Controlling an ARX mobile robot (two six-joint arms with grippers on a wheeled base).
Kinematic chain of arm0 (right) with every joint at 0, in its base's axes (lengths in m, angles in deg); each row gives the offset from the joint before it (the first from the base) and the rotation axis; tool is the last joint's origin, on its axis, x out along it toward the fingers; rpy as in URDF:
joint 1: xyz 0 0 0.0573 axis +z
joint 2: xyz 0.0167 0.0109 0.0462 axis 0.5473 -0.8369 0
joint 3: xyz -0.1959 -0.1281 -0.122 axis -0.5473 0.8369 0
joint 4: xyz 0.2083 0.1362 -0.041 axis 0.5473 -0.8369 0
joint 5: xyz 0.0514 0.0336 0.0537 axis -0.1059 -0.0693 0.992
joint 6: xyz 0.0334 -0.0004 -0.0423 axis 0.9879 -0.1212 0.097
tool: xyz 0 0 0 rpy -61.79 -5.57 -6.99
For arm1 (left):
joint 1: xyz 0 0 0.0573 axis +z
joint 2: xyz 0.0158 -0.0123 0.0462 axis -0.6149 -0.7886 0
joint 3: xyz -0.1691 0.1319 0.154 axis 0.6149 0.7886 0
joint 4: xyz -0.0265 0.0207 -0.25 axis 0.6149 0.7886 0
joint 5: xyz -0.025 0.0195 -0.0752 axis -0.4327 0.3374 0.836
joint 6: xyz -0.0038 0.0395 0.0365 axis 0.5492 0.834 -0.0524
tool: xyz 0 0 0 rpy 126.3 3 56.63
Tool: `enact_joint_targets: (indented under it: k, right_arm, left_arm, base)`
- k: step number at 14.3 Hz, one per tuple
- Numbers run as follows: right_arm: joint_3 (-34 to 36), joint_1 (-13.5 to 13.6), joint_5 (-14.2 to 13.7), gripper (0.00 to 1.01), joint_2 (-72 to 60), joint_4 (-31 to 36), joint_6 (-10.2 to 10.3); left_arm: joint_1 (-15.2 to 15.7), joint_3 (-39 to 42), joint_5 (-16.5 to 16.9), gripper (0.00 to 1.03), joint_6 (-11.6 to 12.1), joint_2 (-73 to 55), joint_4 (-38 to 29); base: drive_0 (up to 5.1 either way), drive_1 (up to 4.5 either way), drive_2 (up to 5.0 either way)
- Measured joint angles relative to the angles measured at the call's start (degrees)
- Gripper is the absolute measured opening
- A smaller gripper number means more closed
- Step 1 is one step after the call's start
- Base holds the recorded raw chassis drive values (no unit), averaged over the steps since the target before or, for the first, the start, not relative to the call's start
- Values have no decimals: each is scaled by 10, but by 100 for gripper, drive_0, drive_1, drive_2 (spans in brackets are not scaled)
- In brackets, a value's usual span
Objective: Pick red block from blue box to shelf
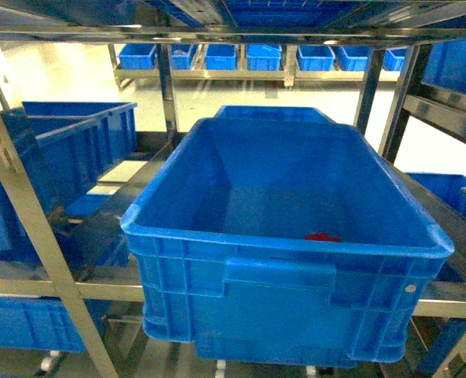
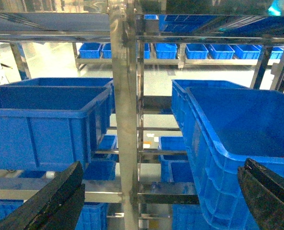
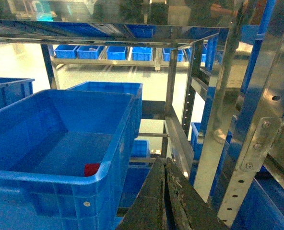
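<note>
Steel uprights and rails of the tall shiny multi-tier shelf [image 1: 75, 315] fill all three views, carrying several large blue ribbed plastic crates. In the head view the nearest crate [image 1: 288, 315] sits square in the middle, its front wall and moulded handle facing the camera, and the small red plastic block [image 1: 322, 237] lies on its floor close behind the front wall, right of centre, only its top showing over the rim. Neither arm appears in this view.

The right wrist view looks into the same crate [image 3: 60, 191] from its right front corner, and the red block [image 3: 91, 169] is seen there against the inside of the near wall, close to that corner. The right gripper [image 3: 165, 201] shows at the bottom edge as two dark fingers pressed together with no gap and nothing between them, outside the crate, just right of its corner and beside a steel upright [image 3: 257, 139].

The left wrist view does not show the block at all: the crate's interior [image 2: 247, 129] is visible only in part. It does show another blue crate [image 2: 41, 124] on the left and a steel post [image 2: 125, 110] between them. The left gripper [image 2: 161, 196] is spread wide, its dark fingers [image 2: 51, 201] at the lower corners, empty.

Something light turquoise shows at the top edge of both wrist views.
</note>
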Motion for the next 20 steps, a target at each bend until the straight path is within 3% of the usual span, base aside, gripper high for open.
enact_joint_targets:
  k: [6, 14, 15, 16, 20]
  right_arm:
    - [0, 0, 0, 2, 27, -22, 0]
    - [0, 0, 0, 2, 123, -120, 0]
    - [0, 0, 0, 2, 137, -142, 0]
    - [0, 0, 0, 2, 200, -228, 0]
    - [0, 0, 0, 2, 222, -226, 0]
  left_arm:
    - [0, 0, 0, 98, 0, 0, 0]
    - [0, 0, 0, 98, 0, 0, 0]
    - [0, 0, 0, 98, 0, 0, 0]
    - [0, 0, 0, 98, 0, 0, 0]
    - [0, 0, 0, 98, 0, 0, 0]
  base:
    - [0, 0, 0]
    - [0, 0, 0]
    - [0, 0, 0]
    - [0, 0, 0]
    - [0, 0, 0]
